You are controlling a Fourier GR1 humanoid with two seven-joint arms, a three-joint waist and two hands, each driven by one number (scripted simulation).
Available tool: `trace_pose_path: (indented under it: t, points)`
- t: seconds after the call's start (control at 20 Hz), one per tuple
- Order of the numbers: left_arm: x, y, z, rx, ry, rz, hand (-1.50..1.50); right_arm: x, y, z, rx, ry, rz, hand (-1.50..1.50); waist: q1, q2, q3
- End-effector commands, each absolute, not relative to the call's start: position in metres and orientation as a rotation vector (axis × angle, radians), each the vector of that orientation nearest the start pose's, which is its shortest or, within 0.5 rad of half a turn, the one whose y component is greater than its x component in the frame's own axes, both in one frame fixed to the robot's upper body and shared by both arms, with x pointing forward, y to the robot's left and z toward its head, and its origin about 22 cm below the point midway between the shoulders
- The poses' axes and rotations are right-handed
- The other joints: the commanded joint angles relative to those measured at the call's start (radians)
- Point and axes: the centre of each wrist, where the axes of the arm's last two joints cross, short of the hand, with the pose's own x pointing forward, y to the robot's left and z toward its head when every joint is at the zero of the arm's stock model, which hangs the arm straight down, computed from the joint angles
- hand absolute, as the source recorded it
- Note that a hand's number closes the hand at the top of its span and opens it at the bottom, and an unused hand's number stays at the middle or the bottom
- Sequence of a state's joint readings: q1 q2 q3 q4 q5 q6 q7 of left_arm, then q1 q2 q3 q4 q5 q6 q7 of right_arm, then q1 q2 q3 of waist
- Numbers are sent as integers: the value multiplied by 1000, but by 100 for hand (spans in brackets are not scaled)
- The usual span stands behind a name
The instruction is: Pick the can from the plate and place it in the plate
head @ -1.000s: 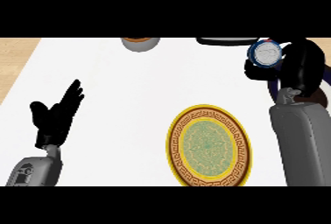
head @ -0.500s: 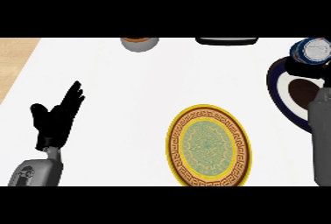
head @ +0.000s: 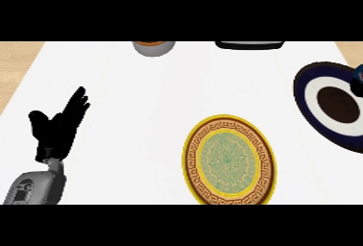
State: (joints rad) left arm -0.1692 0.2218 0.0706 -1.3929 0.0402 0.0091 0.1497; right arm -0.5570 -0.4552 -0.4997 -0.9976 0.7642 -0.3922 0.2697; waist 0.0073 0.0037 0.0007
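Left hand [head: 58, 126] rests open, well apart from the yellow plate [head: 266, 158].

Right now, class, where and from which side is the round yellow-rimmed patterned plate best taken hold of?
Probably by its rim: the round yellow-rimmed patterned plate lies flat on the white counter, with no handle. Come from its left side, where the counter is bare and the open left hand rests.

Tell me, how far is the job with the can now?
Done: nothing sure. In hand: a dark shape at the right edge, probably the right robot hand, overlaps the dark blue and white round plate; no can is recognisable. Left: the yellow patterned round plate holds nothing. The left robot hand rests open.
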Motion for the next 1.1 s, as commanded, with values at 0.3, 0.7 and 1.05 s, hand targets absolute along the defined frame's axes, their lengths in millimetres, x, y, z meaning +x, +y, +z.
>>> trace_pose_path:
  t: [0.3, 0.7, 1.05]
  points:
    - [292, 276, 23, 158, -1402, -81, 0, 332, -467, 61, -1026, -1087, -36, -150, 3, 1, 1]
    - [288, 279, 22, 157, -1403, -103, 0, 326, -484, 57, -1128, -1373, -11, -150, 13, 4, 2]
    - [276, 294, 22, 176, -1393, -85, 0, 345, -462, 101, -916, -1762, -193, -150, -20, -14, -2]
